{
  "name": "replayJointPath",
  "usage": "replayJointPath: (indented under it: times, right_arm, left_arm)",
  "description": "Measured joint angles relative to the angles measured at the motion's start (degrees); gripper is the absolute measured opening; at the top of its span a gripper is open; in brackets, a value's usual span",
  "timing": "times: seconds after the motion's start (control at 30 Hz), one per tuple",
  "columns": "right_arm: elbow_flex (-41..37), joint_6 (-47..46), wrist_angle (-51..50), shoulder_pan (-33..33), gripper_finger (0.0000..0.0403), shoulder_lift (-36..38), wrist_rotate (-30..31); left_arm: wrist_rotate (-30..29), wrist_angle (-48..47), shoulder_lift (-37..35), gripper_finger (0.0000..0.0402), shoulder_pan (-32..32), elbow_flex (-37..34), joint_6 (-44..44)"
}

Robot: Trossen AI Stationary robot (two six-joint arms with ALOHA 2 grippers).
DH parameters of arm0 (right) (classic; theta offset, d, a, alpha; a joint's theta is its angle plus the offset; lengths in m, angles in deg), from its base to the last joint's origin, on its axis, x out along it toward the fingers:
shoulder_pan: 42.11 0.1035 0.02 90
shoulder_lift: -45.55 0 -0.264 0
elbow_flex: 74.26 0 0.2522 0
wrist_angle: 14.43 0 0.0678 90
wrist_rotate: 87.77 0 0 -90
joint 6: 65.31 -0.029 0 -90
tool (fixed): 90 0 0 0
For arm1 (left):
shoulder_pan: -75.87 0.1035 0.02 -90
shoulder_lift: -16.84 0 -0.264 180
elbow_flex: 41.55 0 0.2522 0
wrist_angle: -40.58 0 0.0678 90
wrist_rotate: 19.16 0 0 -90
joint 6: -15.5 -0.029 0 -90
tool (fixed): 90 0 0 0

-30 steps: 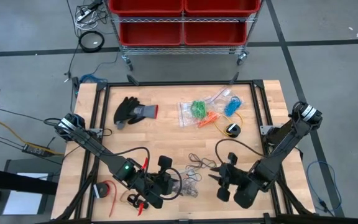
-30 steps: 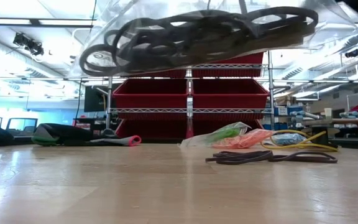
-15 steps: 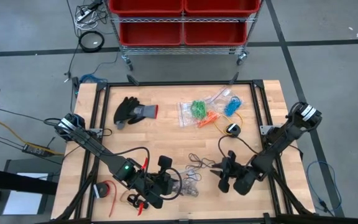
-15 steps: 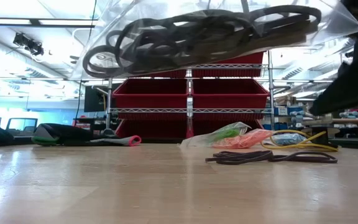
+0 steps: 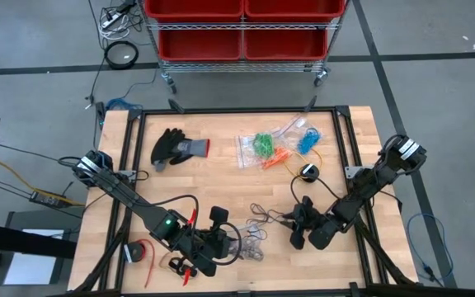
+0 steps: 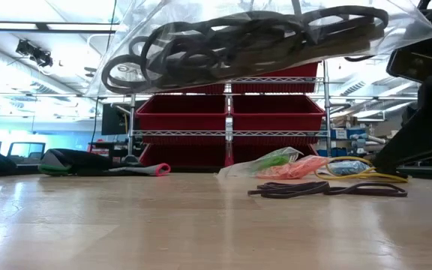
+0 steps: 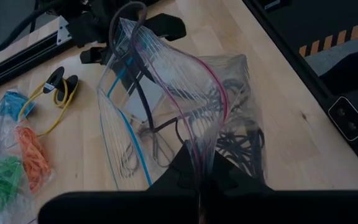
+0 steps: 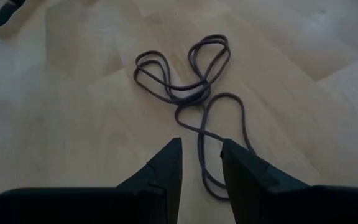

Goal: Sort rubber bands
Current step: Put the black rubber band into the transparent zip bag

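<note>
Black rubber bands (image 5: 264, 216) lie loose near the worktop's (image 5: 221, 177) middle, the right gripper (image 5: 288, 221) just beside them. Low view — more dark loops fill a lifted clear bag (image 6: 261, 34); red bins (image 6: 227, 112) stand behind. Left wrist: the left gripper (image 7: 201, 180) is clamped on that bag's edge. Right wrist — fingers part-open, straddling a band, grasp unclear.

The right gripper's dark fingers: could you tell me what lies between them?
In the right wrist view, one strand of the loose black rubber bands runs into the gap of the right gripper, over bare wooden table.
</note>
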Motion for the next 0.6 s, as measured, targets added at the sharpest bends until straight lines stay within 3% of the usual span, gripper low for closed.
replayJointPath:
  times: [0.2, 0.4, 0.6]
  right_arm:
    - [0.0, -0.1, 2.7, -0.2, 0.0102, -4.5, -2.6]
    - [1.6, -5.6, 5.0, -1.2, 0.0096, -12.6, 1.4]
    - [2.7, -3.7, 3.5, -1.8, 0.0010, -12.5, 0.9]
  left_arm:
    - [0.0, 0.0, 0.0, 0.0002, 0.0, 0.0, 0.0]
    - [0.0, 0.0, 0.0, 0.0002, 0.0, 0.0, 0.0]
    - [0.0, 0.0, 0.0, 0.0002, 0.0, 0.0, 0.0]
